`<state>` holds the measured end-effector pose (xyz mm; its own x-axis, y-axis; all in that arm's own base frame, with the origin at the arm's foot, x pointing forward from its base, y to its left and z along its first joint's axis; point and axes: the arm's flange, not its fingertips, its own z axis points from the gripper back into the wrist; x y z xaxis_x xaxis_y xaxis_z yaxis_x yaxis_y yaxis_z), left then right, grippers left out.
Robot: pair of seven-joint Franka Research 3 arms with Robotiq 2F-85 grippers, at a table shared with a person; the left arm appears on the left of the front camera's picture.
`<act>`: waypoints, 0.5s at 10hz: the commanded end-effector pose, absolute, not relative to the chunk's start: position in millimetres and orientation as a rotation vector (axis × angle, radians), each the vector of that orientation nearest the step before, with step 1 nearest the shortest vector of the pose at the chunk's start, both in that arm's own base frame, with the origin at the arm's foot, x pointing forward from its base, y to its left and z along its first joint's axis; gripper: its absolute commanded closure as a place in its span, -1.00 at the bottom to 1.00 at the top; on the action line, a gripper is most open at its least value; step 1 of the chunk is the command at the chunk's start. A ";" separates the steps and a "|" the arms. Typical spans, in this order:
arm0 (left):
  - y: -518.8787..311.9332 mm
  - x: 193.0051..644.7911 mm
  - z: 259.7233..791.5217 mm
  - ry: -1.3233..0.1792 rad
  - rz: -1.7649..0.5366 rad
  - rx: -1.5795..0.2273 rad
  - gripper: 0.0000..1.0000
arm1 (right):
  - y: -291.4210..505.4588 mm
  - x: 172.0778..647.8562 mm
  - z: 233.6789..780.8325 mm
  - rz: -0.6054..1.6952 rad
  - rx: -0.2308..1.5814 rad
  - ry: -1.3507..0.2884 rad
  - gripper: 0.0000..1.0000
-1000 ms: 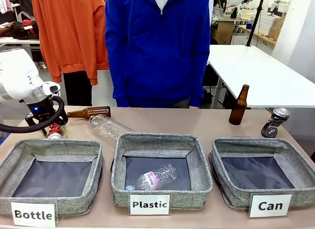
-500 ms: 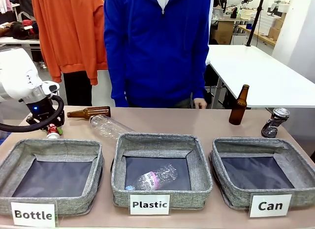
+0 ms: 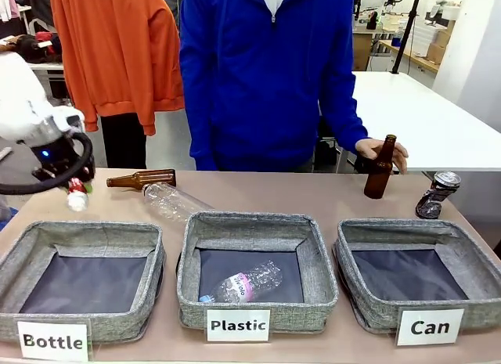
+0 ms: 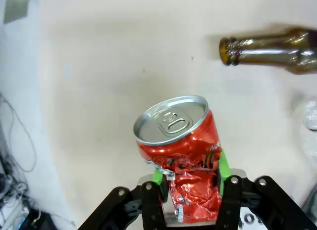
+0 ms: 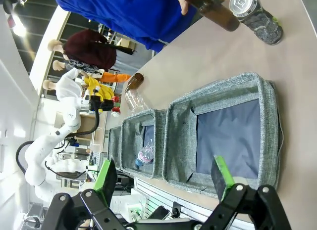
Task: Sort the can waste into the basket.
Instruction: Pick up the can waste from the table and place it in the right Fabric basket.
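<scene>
Crushed red can [image 4: 184, 158] with white marks sits clamped between the green pads of the robot's left hand [image 4: 190, 170], silver top facing up toward the wrist, away from the tan surface [image 3: 313, 196]. From the front, this can is at the far left, beyond the back edge of the grey basket labelled "Bottle" [image 3: 82, 231]. Just beside it a brown bottle [image 3: 145, 178] lies on its side, and a clear plastic bottle [image 3: 172, 201] lies next to that.

A second can [image 3: 437, 193], dark with a silver top, stands tilted at the far right of the surface, just behind the basket labelled "Can" [image 3: 395, 227], which has a bare dark base. Between the two outer baskets, the basket labelled "Plastic" [image 3: 250, 221] holds a crumpled clear bottle [image 3: 243, 284].

The robot's right hand [image 5: 164, 178] has its fingers wide apart, holding nothing, hovering near the front of the "Can" basket.

A person in a blue top stands at the far side, one hand [image 3: 364, 149] around the neck of an upright brown bottle [image 3: 380, 176] near the dark can
</scene>
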<state>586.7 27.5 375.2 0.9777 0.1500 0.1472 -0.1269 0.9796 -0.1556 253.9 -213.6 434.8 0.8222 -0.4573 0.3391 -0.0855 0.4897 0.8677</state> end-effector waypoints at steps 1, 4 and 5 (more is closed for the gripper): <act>48.0 531.5 445.0 -0.280 0.048 -0.239 1.00 | -216.7 256.7 436.9 -0.223 1.063 -0.620 -1.00; 58.4 439.6 499.9 -0.227 -0.379 -0.356 1.00 | -216.7 256.7 436.9 -0.223 1.063 -0.620 -1.00; 59.0 410.1 502.9 -0.229 -0.564 -0.386 1.00 | -216.7 256.7 436.9 -0.223 1.063 -0.620 -1.00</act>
